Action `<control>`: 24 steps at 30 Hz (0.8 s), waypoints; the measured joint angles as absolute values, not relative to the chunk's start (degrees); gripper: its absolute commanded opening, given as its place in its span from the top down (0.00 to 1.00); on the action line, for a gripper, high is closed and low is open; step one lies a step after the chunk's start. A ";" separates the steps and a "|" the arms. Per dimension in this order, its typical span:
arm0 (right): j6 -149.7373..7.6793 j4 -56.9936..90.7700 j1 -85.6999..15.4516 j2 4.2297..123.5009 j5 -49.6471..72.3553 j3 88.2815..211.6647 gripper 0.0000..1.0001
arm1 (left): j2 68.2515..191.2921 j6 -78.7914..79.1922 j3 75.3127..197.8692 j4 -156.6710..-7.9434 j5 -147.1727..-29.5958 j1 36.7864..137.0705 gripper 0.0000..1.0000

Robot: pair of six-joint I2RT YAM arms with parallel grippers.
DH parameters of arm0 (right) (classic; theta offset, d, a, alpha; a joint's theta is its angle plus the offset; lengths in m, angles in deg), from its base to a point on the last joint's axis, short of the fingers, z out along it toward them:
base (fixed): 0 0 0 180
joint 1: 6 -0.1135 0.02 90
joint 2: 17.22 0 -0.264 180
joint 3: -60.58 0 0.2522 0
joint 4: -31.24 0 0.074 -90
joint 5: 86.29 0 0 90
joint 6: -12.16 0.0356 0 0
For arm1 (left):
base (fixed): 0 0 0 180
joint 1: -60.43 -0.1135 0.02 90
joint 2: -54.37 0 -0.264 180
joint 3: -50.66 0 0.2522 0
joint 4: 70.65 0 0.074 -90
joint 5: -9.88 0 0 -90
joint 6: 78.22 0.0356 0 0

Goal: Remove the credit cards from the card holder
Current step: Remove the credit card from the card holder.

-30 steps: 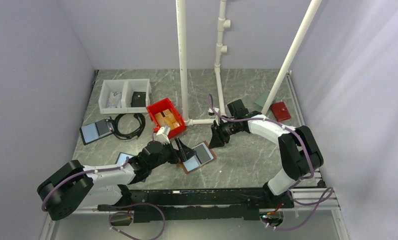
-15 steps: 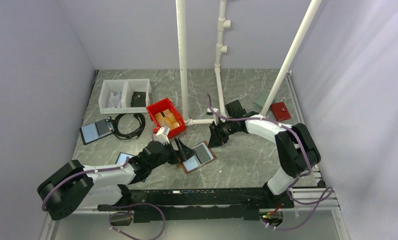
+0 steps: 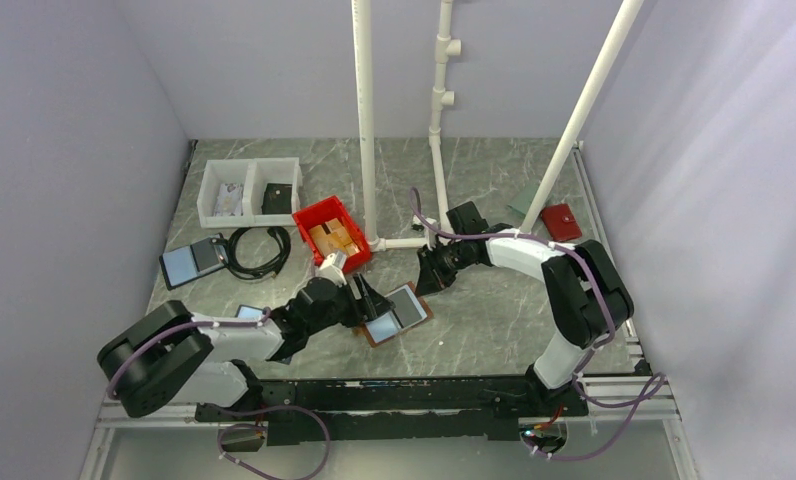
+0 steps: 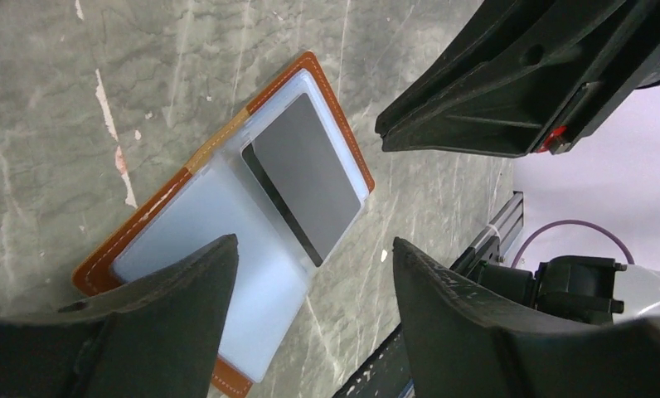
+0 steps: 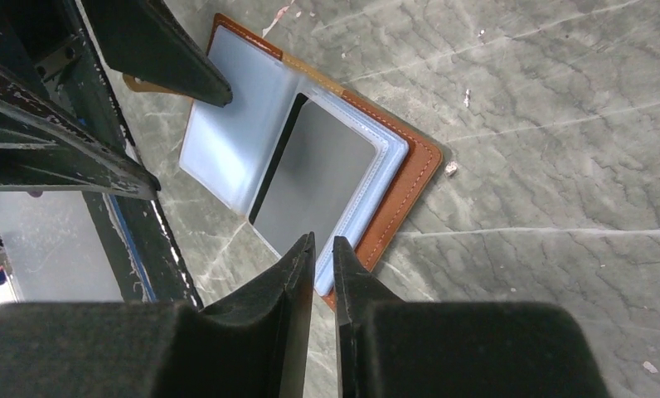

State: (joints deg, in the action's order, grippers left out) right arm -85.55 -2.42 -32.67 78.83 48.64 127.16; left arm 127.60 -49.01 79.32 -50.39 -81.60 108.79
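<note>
Lying open on the grey marbled surface (image 5: 550, 149), the flat brown leather-like card holder (image 5: 410, 178) shows one pale blue panel (image 5: 227, 141) and one dark grey panel (image 5: 322, 178). The left tool (image 4: 310, 249) hangs over the holder's pale half, its fingers spread wide and gripping nothing. The right tool (image 5: 322, 240) sits at the holder's edge beside the grey panel, fingers almost together with a thin slit between them, nothing held.
</note>
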 measured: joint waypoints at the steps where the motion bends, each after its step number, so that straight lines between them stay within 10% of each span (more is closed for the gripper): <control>1: -85.31 -2.37 -32.67 79.08 48.64 127.18 0.84 | 128.60 -49.17 79.69 -50.13 -81.77 108.79 0.31; 24: -82.66 -1.98 -32.89 83.97 49.36 128.42 0.88 | 136.12 -52.16 84.24 -51.09 -82.91 108.79 0.52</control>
State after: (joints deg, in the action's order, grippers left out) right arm -82.66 -1.98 -32.89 83.97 49.36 128.42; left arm 136.12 -52.16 84.24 -51.09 -82.91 108.79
